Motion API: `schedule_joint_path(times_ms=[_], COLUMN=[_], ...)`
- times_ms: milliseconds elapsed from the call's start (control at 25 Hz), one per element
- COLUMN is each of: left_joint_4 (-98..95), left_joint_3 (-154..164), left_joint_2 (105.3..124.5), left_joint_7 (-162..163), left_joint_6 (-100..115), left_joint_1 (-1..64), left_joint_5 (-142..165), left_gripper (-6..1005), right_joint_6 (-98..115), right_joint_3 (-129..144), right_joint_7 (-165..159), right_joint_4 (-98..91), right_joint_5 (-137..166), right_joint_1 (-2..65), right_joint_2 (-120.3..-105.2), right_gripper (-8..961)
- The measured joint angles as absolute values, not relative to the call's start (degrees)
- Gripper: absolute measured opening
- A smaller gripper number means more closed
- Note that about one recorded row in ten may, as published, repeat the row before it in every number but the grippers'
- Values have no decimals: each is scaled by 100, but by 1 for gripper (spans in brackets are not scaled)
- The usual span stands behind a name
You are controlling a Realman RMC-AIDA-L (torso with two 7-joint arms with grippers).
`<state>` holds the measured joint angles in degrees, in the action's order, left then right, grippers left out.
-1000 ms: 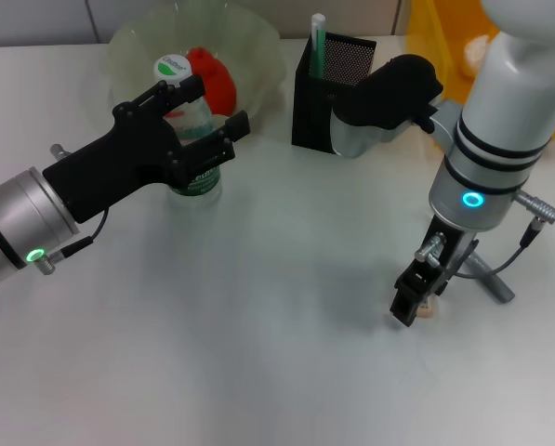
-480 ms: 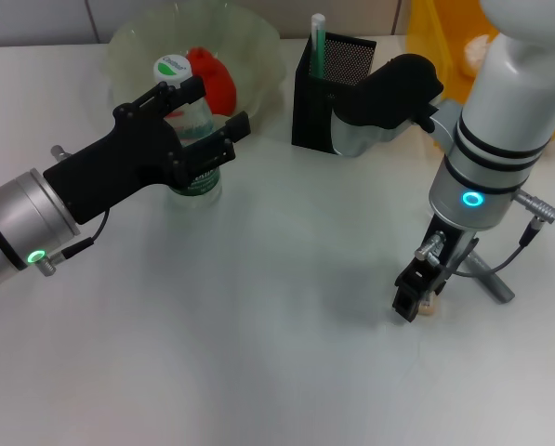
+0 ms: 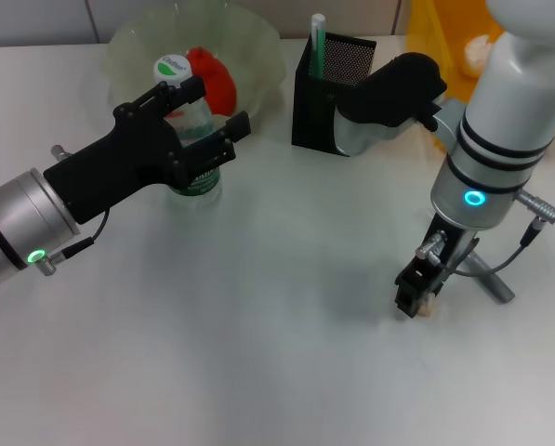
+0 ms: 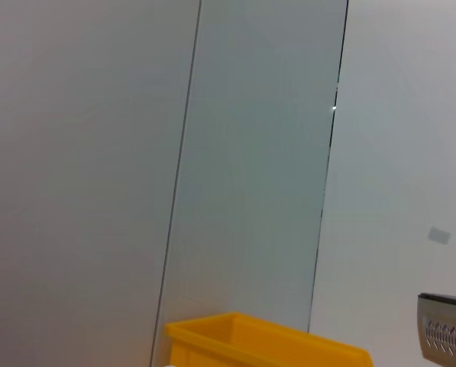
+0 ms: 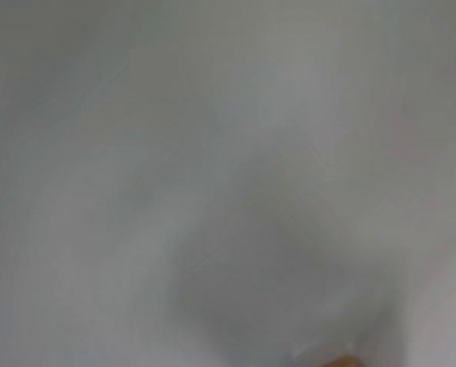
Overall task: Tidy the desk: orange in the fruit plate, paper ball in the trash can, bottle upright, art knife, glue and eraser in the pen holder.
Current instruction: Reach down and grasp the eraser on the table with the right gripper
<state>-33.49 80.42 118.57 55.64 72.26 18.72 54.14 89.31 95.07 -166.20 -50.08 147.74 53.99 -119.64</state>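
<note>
Holding our left gripper open near the upright clear plastic bottle (image 3: 191, 130), we are pressing our right gripper (image 3: 413, 299) onto a small tan eraser (image 3: 428, 308); its finger state is unclear.

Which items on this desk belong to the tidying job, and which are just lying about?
Job items:
bottle, upright, left hand open near it
orange in the fruit plate
pen holder
small tan object, likely the eraser, at the right hand
yellow bin

Lying about:
grey metal tool beside the right hand
</note>
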Motion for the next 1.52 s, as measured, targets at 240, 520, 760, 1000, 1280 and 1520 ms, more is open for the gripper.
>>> schedule_joint_path(times_ms=[240, 520, 760, 1000, 1280, 1520], left_joint_4=[-3349, -3349, -3349, -3351, -3362, -3359], left_joint_3=[8042, 8042, 7982, 7797, 7736, 7734], left_joint_2=[11856, 11854, 11842, 11839, 11839, 11838], left_joint_7=[5564, 5564, 5564, 5564, 5564, 5564], left_joint_6=[7244, 7254, 7277, 7391, 7500, 7506], left_joint_1=[1869, 1847, 1836, 1770, 1757, 1757], left_joint_5=[5414, 5414, 5414, 5414, 5414, 5414], left_gripper=[797, 797, 797, 797, 797, 797], right_joint_6=[9028, 9054, 8812, 8431, 7916, 7936], right_joint_3=[9083, 8280, 7561, 7173, 7063, 7097], right_joint_7=[-16535, -16406, -16268, -16244, -16237, -16164], right_joint_4=[-5558, -6483, -6949, -6888, -6294, -6165], right_joint_5=[14796, 15070, 15191, 15605, 15687, 15689], right_joint_1=[5171, 4967, 5082, 5434, 6014, 6087], right_joint_2=[-11928, -11909, -11909, -11899, -11824, -11858], right_gripper=[379, 363, 353, 352, 348, 368])
